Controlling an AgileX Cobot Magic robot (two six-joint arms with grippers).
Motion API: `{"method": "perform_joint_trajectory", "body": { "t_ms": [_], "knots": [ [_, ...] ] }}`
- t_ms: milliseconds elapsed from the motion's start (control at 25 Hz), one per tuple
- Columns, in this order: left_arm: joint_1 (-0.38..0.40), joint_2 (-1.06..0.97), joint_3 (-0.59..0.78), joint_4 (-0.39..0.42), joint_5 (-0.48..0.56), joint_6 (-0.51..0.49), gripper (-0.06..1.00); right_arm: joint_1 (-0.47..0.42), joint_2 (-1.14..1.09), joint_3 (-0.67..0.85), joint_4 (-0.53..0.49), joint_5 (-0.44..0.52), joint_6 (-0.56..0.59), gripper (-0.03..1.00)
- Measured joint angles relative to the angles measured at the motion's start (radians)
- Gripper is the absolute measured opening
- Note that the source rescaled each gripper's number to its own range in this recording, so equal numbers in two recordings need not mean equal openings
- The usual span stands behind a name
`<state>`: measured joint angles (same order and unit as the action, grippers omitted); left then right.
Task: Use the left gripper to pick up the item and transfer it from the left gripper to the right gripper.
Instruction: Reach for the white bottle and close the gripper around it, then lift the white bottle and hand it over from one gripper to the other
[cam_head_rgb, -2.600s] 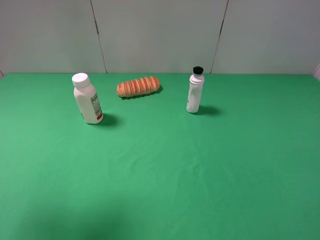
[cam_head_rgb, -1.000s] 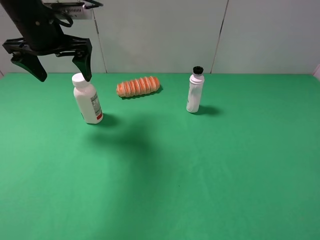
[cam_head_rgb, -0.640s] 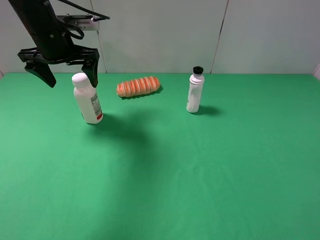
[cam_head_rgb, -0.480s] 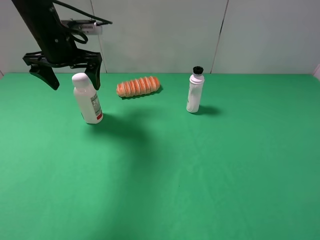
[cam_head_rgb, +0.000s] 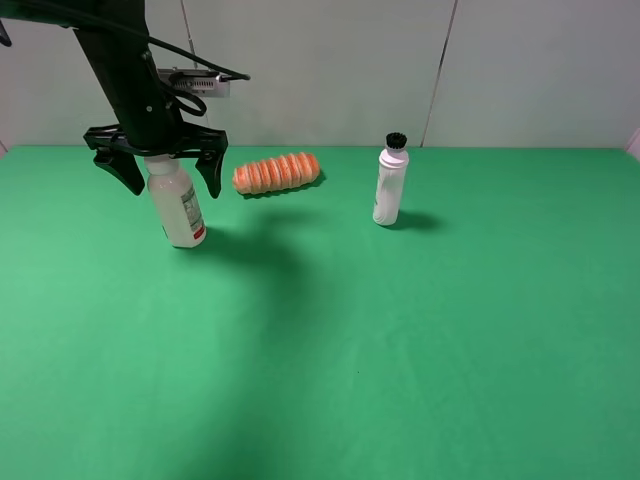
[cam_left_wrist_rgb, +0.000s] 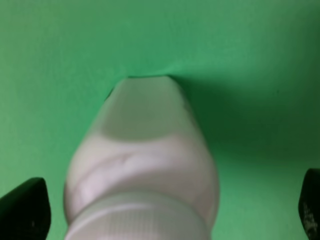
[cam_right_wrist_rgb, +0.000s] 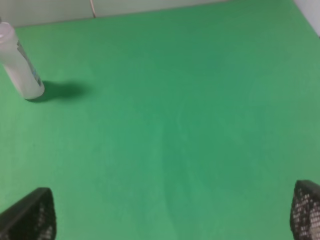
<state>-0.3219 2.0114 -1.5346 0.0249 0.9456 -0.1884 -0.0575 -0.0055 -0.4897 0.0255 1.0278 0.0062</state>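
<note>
Between spread fingers of left gripper (cam_head_rgb: 172, 178): item (cam_head_rgb: 184, 215), upright (no contact either side), on green cloth (cam_head_rgb: 400, 330); pale panelled wall (cam_head_rgb: 320, 70) behind.

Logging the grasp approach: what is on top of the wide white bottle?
The open left gripper hangs over the bottle, its fingers either side of the neck. It covers the cap in the high view; whether it touches cannot be seen.

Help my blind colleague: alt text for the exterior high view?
Black left gripper, open, straddles a wide white plastic bottle on a green table; an orange ribbed roll and slim black-capped white bottle sit to its right.
</note>
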Motion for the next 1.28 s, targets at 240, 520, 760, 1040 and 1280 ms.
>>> {"method": "perform_joint_trajectory", "body": {
  "t_ms": [240,520,760,1040,1280],
  "knots": [
    [-0.009,0.005,-0.005,0.046,-0.01,-0.028,1.0,0.0,0.0,0.0,0.0,0.0,0.0,1.0],
    [-0.009,0.022,-0.005,0.06,-0.005,-0.042,1.0,0.0,0.0,0.0,0.0,0.0,0.0,1.0],
    [-0.009,0.023,-0.005,0.062,-0.007,-0.043,0.96,0.0,0.0,0.0,0.0,0.0,0.0,1.0],
    [-0.009,0.023,-0.005,0.062,-0.008,-0.043,0.29,0.0,0.0,0.0,0.0,0.0,0.0,1.0],
    [-0.009,0.023,-0.005,0.069,-0.009,-0.043,0.0,0.0,0.0,0.0,0.0,0.0,0.0,1.0]
  ]
}}
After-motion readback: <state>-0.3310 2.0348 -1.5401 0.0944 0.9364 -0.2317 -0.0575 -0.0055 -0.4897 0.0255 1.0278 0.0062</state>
